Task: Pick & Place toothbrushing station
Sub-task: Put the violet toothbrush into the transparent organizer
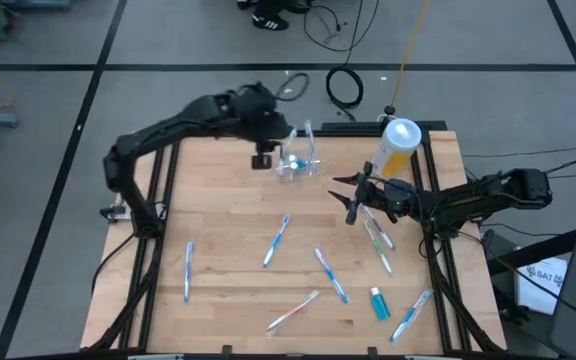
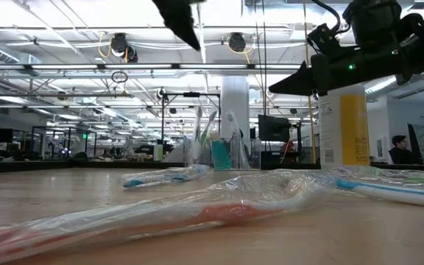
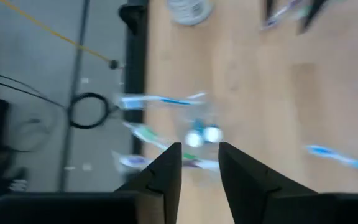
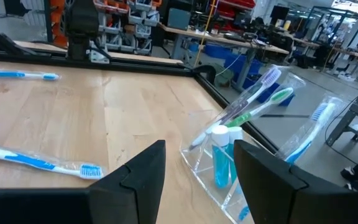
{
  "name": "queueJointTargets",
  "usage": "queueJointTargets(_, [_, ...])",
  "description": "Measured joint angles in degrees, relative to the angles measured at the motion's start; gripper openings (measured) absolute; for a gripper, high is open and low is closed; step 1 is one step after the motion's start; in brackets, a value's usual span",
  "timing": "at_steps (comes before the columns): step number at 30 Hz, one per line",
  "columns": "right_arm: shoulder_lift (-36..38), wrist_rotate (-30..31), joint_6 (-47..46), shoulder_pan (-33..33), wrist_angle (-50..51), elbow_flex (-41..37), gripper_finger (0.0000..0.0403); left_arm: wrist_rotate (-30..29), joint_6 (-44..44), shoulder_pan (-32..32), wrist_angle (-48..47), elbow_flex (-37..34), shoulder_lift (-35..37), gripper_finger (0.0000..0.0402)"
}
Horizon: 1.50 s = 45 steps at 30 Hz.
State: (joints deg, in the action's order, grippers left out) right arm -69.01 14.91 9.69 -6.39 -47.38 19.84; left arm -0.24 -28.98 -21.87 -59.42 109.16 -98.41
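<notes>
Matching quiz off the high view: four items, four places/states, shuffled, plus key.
Items:
1. clear holder
2. yellow canister
3. small teal tube
4. right end effector

Places/states:
A. lying flat near the table's bottom edge in the high view, right of centre
B. upright at the top right corner, white lid on
C. open, over the table's middle right
D. top centre, toothbrushes inside, beside the left end effector

Pairs: 1-D, 2-B, 3-A, 4-C
</notes>
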Motion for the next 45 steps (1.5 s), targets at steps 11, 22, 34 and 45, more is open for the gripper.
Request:
queueJointTargets(11, [0.0,-0.14,-5.38,0.15,1.23,0.0,0.018,12.38,3.51,2.74,-7.87,-5.51,5.21,0.0093])
queueJointTargets(22, [0.0,1.07,-9.47,1.02,12.04,0.77,0.018,11.0,1.27,4.66,7.14,-30.46,12.37,0.0092])
queueJointTargets(34, [0.04,14.63,-28.49,6.91,46.46,11.6,0.018,9.15,11.46,3.79,42.91,-65.7,32.57,0.0092])
queueJointTargets(45, [7.09,14.59,-47.82,4.79,71.72,11.69,0.018,9.11,14.21,4.07,43.5,-68.24,34.75,0.0093])
